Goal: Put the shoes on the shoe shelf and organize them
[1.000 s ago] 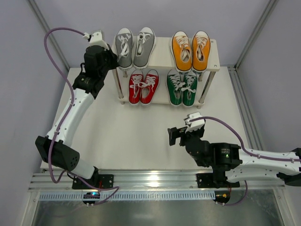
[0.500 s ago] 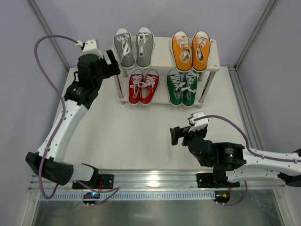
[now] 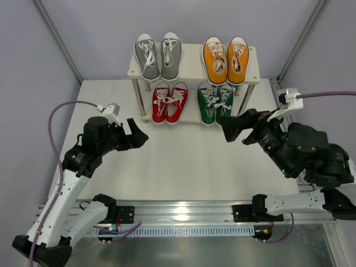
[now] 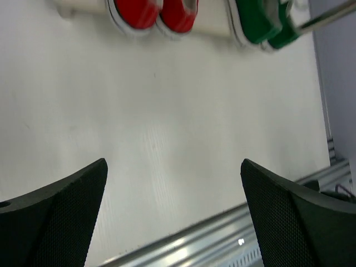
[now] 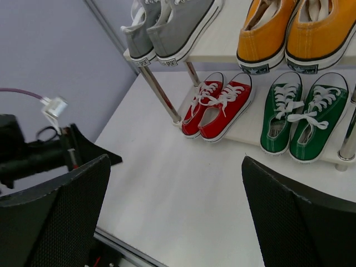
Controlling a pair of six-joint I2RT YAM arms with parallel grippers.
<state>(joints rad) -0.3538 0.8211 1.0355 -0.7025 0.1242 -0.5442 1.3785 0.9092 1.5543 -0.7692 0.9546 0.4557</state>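
All the shoes sit in pairs on the shoe shelf (image 3: 192, 60). The grey pair (image 3: 159, 55) and the orange pair (image 3: 225, 58) are on the top board. Below them are the red pair (image 3: 168, 103) and the green pair (image 3: 216, 104). My left gripper (image 3: 139, 135) hangs open over the table, in front and to the left of the shelf, holding nothing. In its wrist view (image 4: 173, 162) bare table and the metal rail at its edge show between the jaws. My right gripper (image 3: 236, 123) is open and empty in front of the green pair, looking at the shelf (image 5: 222, 53) from above (image 5: 175, 160).
A metal rail (image 3: 183, 212) runs along the table's near edge. Frame posts (image 3: 55, 39) stand at the back corners. The left arm (image 5: 39, 153) shows at the left of the right wrist view. Thin metal shelf legs (image 5: 161, 94) stand on the table.
My left gripper opened beside the grey pair and drew back to the near left of the table. My right arm rose and swung right and toward the shelf.
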